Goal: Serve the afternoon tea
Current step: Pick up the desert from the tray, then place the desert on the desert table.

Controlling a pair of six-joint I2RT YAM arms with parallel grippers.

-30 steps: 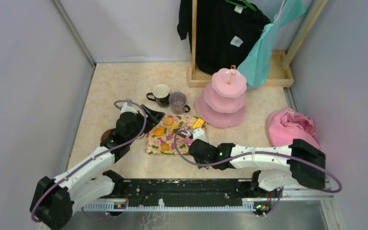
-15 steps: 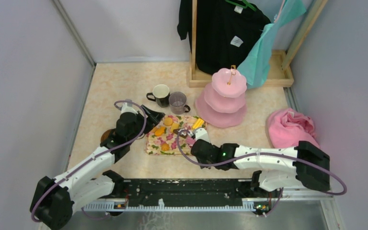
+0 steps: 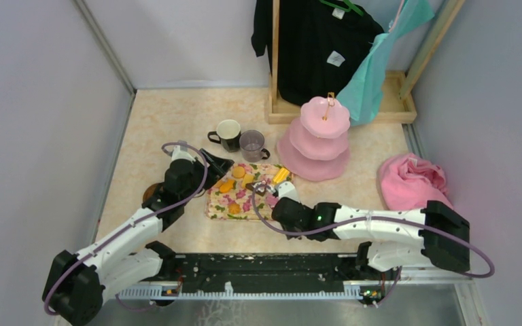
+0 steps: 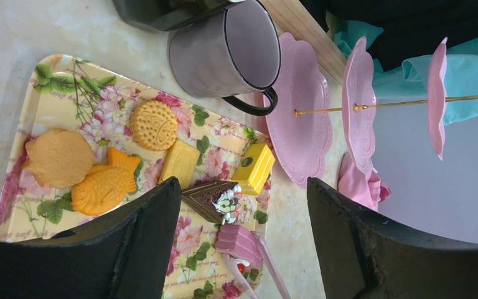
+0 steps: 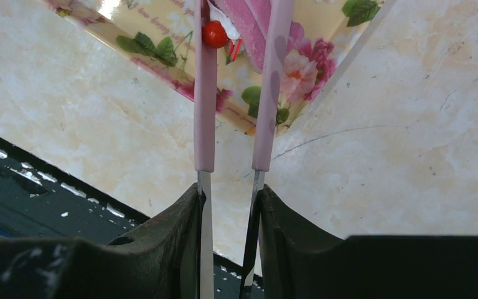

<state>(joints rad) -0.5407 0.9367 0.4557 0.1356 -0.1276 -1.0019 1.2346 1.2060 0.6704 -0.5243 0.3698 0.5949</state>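
The right gripper [image 5: 229, 196] has its jaws clenched on pink tongs [image 5: 205, 93], which pinch a pink cake slice [image 5: 249, 18] over the flower-patterned tray [image 5: 162, 56]. The slice looks soft and crumbly, so a gentle squeeze on its sides would suit it. The left gripper [image 4: 243, 187] has its jaws released.

Beige marbled table [image 3: 177, 115]. Directly on it: flowered tray [image 3: 219, 207] near centre; just behind tray, black mug [image 3: 228, 134] and smoky mug [image 3: 251, 145] side by side; right of mugs, pink stand [image 3: 316, 146]; at back, wooden rack base [image 3: 394, 109]; far right, bunched pink cloth [image 3: 411, 180]; left of tray, brown coaster [image 3: 151, 192], partly hidden.
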